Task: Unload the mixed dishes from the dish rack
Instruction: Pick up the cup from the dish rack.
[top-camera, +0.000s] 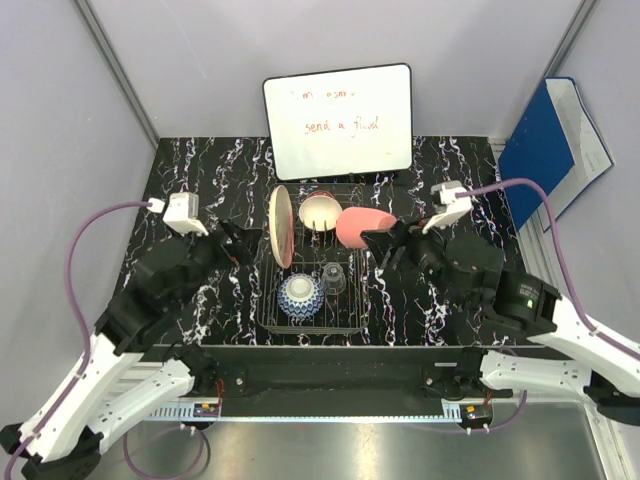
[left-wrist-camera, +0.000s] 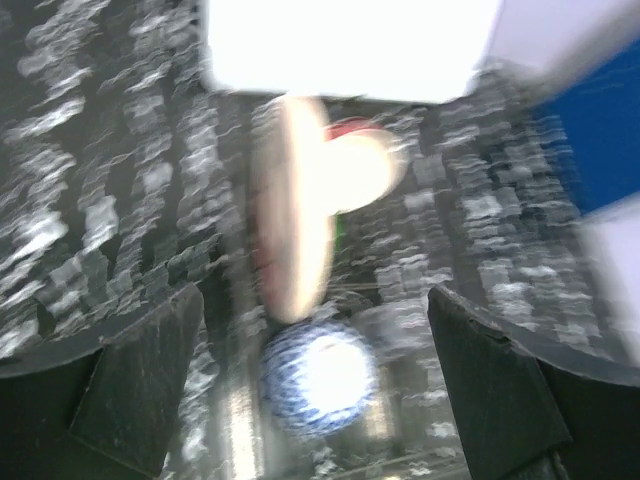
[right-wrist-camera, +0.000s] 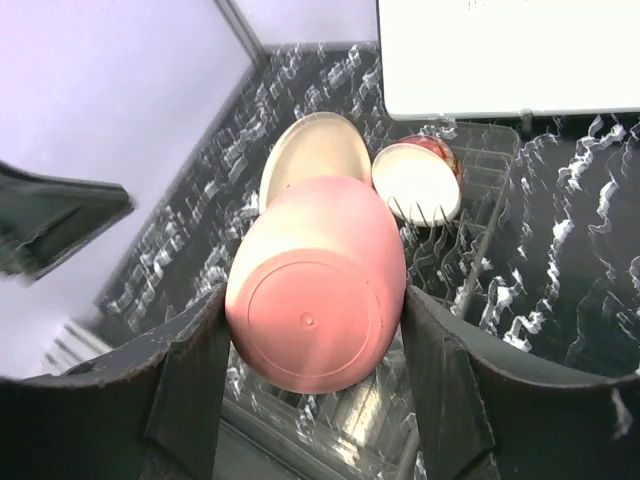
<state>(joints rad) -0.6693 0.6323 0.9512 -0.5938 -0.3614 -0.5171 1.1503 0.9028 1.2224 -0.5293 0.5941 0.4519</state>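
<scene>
The black wire dish rack (top-camera: 312, 327) sits mid-table. In it a pale plate (top-camera: 281, 226) stands on edge at the left, with a cream bowl (top-camera: 320, 211), a small clear glass (top-camera: 333, 279) and a blue-and-white bowl (top-camera: 299, 295). My right gripper (top-camera: 385, 243) reaches in from the right. In the right wrist view it (right-wrist-camera: 312, 300) is shut on a salmon-pink cup (right-wrist-camera: 318, 300), base toward the camera, with the plate (right-wrist-camera: 312, 150) and cream bowl (right-wrist-camera: 418, 180) behind. My left gripper (top-camera: 240, 243) is open and empty left of the plate. Its blurred wrist view shows the blue bowl (left-wrist-camera: 320, 378) beyond the spread fingers (left-wrist-camera: 150, 370).
A white whiteboard (top-camera: 338, 120) stands behind the rack. A blue folder (top-camera: 553, 140) leans at the back right. Grey walls close in the black marbled table (top-camera: 200, 180) on the left, back and right.
</scene>
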